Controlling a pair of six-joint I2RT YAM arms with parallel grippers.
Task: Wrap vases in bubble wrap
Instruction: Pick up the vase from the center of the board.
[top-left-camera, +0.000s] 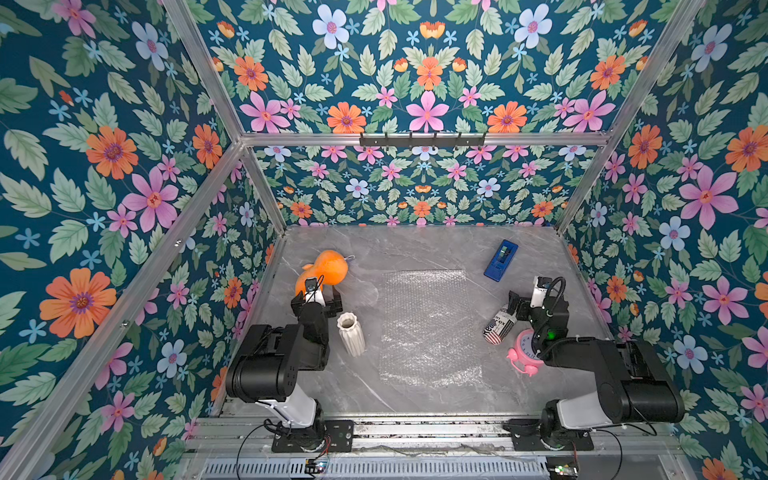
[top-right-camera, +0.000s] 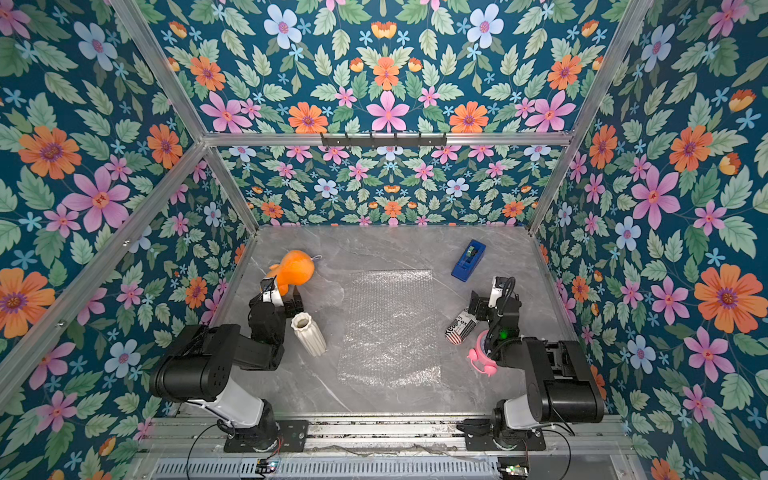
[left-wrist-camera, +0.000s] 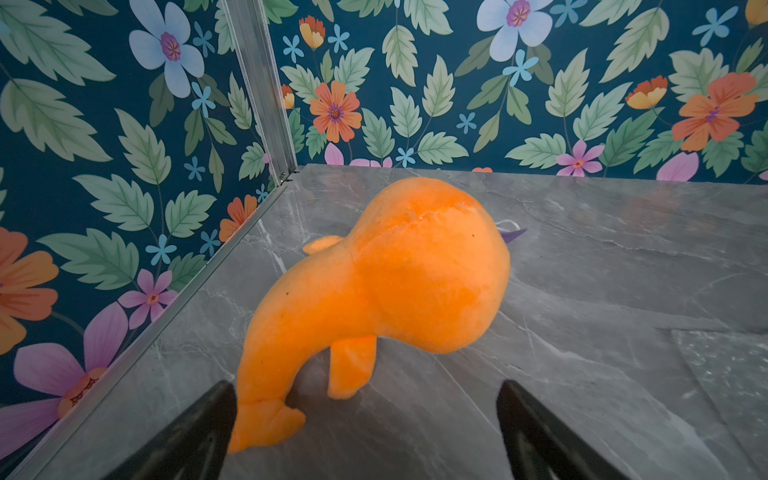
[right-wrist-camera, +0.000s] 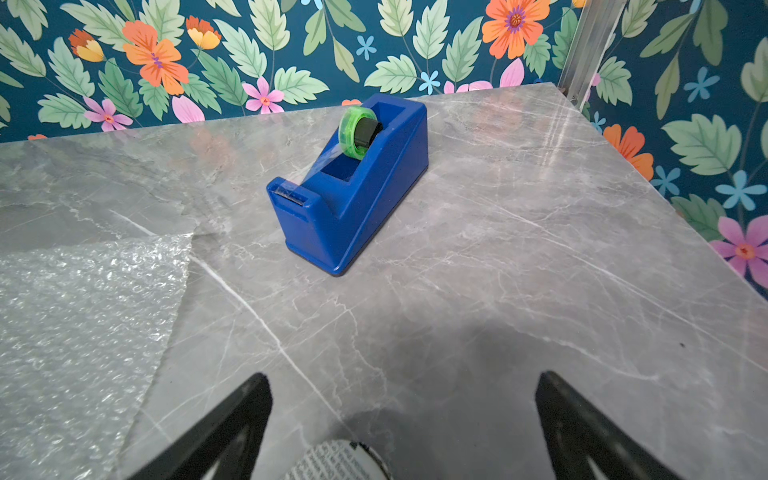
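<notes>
Vase (top-left-camera: 351, 340) position: upright on the table (top-left-camera: 415, 249), mouth up, left of centre in the lower half of both top views. It stands just beside the left edge of the bubble wrap (top-left-camera: 428, 328) but apart from it. The wrap lies flat and unfolded at the centre of the frame. Nothing is wrapped yet, so the step in hand is probably fetching the vase.

Left gripper (left-wrist-camera: 365, 388): jaws spread and empty. In the top views it sits just above the vase in the frame and points at the orange plush toy (top-left-camera: 326, 270). The left wrist view shows the toy's tail close to one finger. Draw back clear of the toy before you descend, so that it is not dragged along.

Grip the vase around the ribbed body at about mid-height, not at the scalloped rim, which is likely fragile. Close gently, since the ribs may let the pads slip. Lay the vase on its side near one edge of the sheet and parallel to it, so the film can roll with it.

Right gripper (right-wrist-camera: 402, 382): jaws spread and empty, over bare table at the right of the frame. A printed can (top-left-camera: 500, 326) and a pink alarm clock (top-left-camera: 524, 351) lie just below it in the frame. Keep off both, and use this gripper to pin the film, which will probably shift easily. The blue tape dispenser (top-left-camera: 500, 259) stands at the upper right, apart from the wrap.
</notes>
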